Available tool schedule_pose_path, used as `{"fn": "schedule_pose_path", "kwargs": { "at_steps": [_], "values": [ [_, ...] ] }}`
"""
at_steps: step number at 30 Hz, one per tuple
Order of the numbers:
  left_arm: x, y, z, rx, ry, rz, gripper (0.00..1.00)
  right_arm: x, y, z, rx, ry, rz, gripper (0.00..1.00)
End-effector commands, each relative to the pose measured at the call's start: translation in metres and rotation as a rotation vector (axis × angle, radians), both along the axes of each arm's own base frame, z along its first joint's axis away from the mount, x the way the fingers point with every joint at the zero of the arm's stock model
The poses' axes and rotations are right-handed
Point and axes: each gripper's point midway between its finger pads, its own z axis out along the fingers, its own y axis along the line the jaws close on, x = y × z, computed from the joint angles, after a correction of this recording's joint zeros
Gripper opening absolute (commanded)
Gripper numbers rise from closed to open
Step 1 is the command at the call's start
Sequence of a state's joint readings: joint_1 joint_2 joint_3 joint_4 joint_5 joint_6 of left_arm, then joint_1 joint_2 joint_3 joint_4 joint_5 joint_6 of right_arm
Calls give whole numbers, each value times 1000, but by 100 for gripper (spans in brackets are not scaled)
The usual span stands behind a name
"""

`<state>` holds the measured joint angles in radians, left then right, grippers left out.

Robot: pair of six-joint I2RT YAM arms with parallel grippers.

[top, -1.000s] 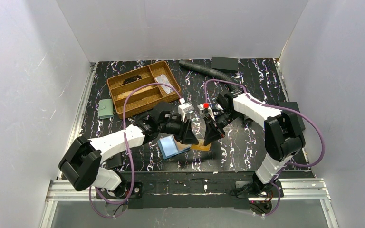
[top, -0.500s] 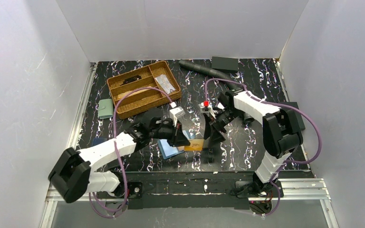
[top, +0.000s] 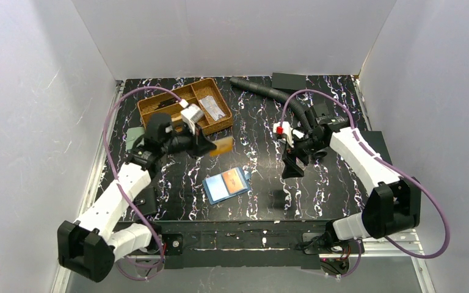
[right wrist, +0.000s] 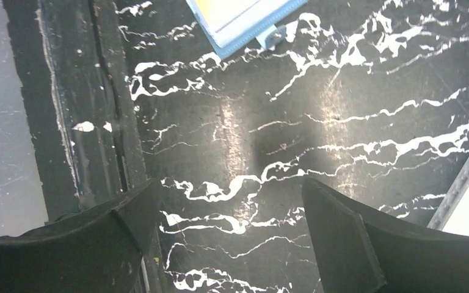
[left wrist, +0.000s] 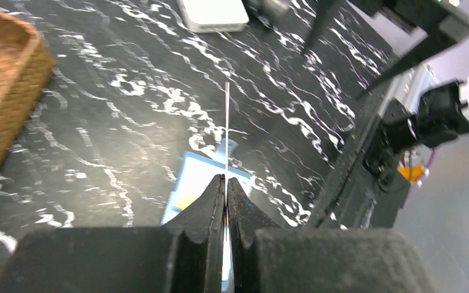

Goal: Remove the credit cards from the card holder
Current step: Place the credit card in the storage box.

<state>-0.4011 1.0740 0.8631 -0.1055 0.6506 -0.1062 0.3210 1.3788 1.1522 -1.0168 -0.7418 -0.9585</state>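
Extraction step: left claw (top: 212, 146) pinches 1 card (top: 223, 145) at upper left, right claw (top: 293, 168) spread; next, lay it on tabletop (top: 262, 201).

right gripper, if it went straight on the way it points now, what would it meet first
Probably the bare marbled table, straight ahead between the open fingers of the right gripper. The card holder lies further on at the view's top edge, likely off that line, though depth is unclear.

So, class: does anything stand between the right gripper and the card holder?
Nothing visible does. Only bare table lies between the open right gripper and the card holder; the left gripper, shut on an orange card, is well away.
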Motion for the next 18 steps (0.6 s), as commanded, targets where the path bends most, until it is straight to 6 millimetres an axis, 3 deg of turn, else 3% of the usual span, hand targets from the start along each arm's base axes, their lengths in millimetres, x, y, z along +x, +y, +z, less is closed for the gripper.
{"fn": "schedule_pose_path", "kwargs": {
  "at_steps": [1, 7, 13, 18],
  "values": [
    [23, 18, 29, -89, 3, -22, 0, 23, -7, 1, -78, -16, -58, 93],
    [76, 39, 50, -116, -15, 31, 0, 59, -17, 8, -148, -142, -87, 94],
    [133, 60, 48, -14, -92, 160, 0, 74, -10, -7, -150, -111, -23, 94],
    [160, 81, 65, -64, -127, 236, 0, 93, -3, -18, -135, -103, -97, 94]
  ]
}}
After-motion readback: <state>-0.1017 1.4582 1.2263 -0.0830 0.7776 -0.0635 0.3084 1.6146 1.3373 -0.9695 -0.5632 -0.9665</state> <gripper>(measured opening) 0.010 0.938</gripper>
